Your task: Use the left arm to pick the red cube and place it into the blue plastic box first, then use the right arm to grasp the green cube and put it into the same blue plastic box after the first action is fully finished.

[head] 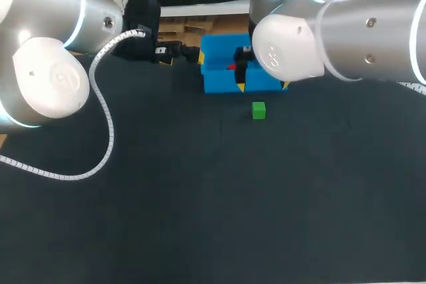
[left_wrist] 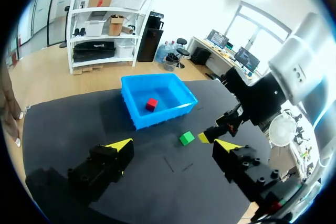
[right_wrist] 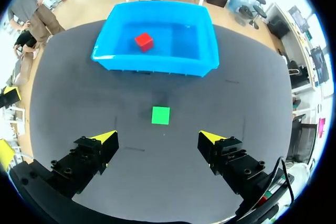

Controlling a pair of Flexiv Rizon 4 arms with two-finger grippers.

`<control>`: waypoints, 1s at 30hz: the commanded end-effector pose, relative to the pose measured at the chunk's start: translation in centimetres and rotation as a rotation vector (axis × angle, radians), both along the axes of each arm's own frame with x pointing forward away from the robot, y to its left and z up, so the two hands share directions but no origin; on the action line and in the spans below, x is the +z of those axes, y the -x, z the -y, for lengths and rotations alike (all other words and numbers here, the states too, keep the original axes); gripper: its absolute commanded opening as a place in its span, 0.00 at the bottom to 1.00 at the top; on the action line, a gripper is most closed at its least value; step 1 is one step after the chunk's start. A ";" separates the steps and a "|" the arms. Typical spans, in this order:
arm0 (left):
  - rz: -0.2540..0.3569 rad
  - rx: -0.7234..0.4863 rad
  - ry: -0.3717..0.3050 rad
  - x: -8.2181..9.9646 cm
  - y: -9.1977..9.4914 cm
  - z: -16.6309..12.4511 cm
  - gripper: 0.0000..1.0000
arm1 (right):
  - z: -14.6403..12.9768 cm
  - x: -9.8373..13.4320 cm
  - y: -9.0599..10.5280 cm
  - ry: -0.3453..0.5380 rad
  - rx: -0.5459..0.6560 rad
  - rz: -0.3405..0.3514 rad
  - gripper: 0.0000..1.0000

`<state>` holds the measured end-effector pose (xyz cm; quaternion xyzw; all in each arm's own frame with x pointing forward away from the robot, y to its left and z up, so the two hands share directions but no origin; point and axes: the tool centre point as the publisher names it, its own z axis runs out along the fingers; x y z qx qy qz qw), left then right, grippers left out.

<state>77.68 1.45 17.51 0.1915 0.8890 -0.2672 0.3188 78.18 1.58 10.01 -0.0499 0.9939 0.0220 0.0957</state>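
Observation:
The red cube (right_wrist: 144,41) lies inside the blue plastic box (right_wrist: 157,64), also seen from the left wrist as the red cube (left_wrist: 151,104) in the box (left_wrist: 157,119). The green cube (head: 259,110) sits on the dark mat just in front of the box (head: 216,84). My right gripper (right_wrist: 158,137) hangs open above the mat, with the green cube (right_wrist: 160,115) just ahead of its fingers. My left gripper (left_wrist: 173,145) stands open and empty, back from the box to its left; the green cube (left_wrist: 186,138) lies ahead of it.
The right arm's bulky joint (head: 293,44) covers the right part of the box in the head view. A white coiled cable (head: 100,131) from the left arm loops over the mat. The table's near half is bare dark mat (head: 219,217).

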 end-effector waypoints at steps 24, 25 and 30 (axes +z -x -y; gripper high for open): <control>0.004 -0.004 0.006 -0.1 0.0 -0.2 1.00 | -0.5 -3.9 0.2 0.027 -0.007 -0.038 1.00; 0.004 -0.004 0.006 -0.1 0.0 -0.2 1.00 | -0.6 -4.1 0.2 0.028 -0.007 -0.039 1.00; 0.004 -0.004 0.006 -0.1 0.0 -0.2 1.00 | -0.7 -4.6 -0.2 0.028 -0.014 -0.041 1.00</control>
